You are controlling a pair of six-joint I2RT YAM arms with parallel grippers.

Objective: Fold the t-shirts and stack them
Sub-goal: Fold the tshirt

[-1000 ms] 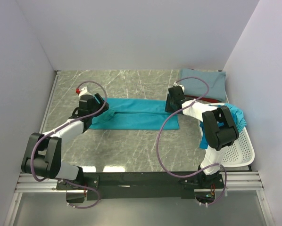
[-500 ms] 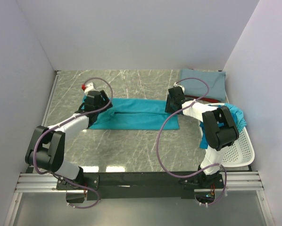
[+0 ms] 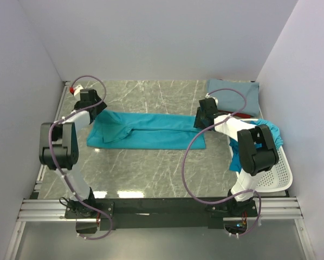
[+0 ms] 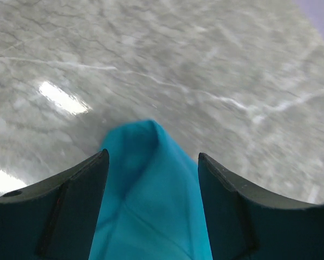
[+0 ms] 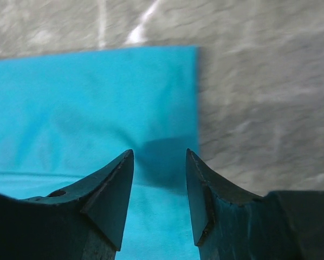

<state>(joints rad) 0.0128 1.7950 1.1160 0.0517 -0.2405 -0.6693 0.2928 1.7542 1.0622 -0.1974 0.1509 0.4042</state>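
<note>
The long shirt (image 3: pixel 151 130) across the middle is bright teal, plain, with no print. At the far right, the folded shirt (image 3: pixel 235 95) is dusty grey-blue, with a sliver of dark red cloth (image 3: pixel 239 115) at its near edge. At the right there is more teal cloth (image 3: pixel 271 131) and a white, hole-dotted basket (image 3: pixel 278 176). The tabletop (image 3: pixel 151 173) is grey-green marble with pale veins. The cables (image 3: pixel 190 157) are purple.

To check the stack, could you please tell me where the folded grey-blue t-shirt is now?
In the top view, the grey-blue t-shirt lies at the far right corner of the table, just beyond the white basket.
</note>
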